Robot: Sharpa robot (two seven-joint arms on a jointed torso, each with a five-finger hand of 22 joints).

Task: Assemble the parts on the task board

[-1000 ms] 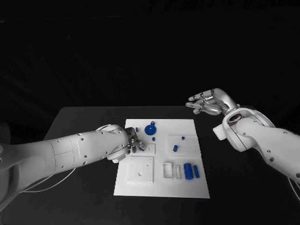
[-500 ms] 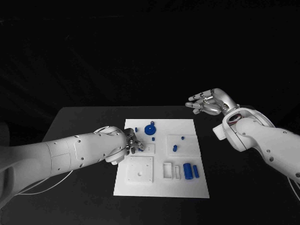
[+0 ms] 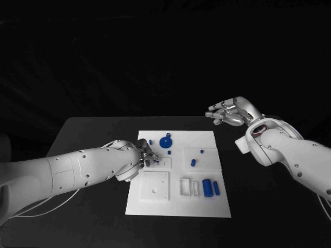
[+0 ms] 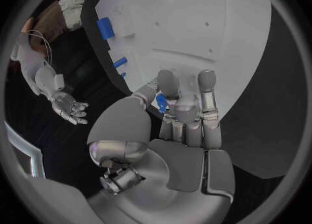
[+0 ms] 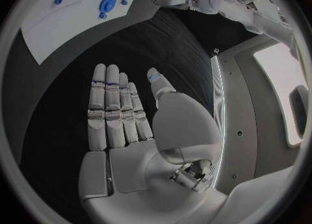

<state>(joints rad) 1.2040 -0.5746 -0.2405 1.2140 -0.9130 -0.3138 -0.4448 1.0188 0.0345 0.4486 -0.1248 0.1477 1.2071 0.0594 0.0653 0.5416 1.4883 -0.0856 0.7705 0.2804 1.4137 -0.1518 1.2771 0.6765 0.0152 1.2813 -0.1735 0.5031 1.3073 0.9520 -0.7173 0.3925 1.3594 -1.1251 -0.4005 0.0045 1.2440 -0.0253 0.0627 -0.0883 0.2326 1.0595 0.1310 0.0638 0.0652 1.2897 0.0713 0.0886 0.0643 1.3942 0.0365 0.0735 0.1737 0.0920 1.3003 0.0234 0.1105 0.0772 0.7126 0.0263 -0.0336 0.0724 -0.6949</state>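
Task board lies flat mid-table, a white plate on the black table. Left hand sits over the board's edge at about 9 o'clock; in the left wrist view its fingers curl down toward the board with a small blue part pinched between thumb and fingers. Round blue disc part rests on the board near 12 o'clock, with a small blue peg just below it toward the board centre. Two small blue pegs sit at roughly 2 o'clock. Large blue cylinder part lies near 5 o'clock, a thinner blue bar just beside it on the outer side. White square block sits at 7 o'clock, and a rectangular slot is between it and the cylinder. Right hand hangs off the board, past its 1 o'clock corner, well apart from the parts; in the right wrist view its fingers are stretched straight, thumb apart, palm bare, holding nothing.
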